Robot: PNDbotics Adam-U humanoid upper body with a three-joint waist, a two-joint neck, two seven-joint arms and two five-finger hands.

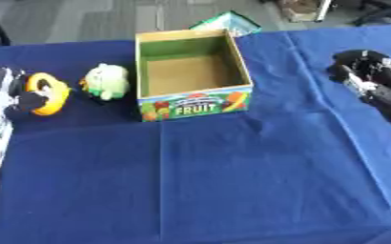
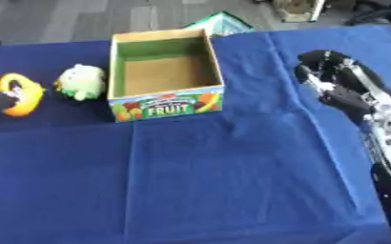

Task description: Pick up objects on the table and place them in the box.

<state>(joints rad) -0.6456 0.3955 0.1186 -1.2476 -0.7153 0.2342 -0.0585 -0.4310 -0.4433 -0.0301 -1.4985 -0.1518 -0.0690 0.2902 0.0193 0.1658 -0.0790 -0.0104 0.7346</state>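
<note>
The left hand is at the far left of the table, and its fingers are curled around a yellow-orange toy fruit. Just past those fingers, on the side toward the box, sits a green stuffed toy. The cardboard box stands right beside the toy, a bit farther still from the fingers, and nothing shows inside it. I think the step now is to carry the fruit over to the box. To do it well, the hand should lift the fruit up high enough to pass over the toy and the box wall. Then it should let go only when the fruit is above the open middle, so it does not land on the rim. The right hand is far off on the other side of the box, with its fingers open and holding nothing. The front of the box says "FRUIT" in white letters, with fruit pictures around it.
</note>
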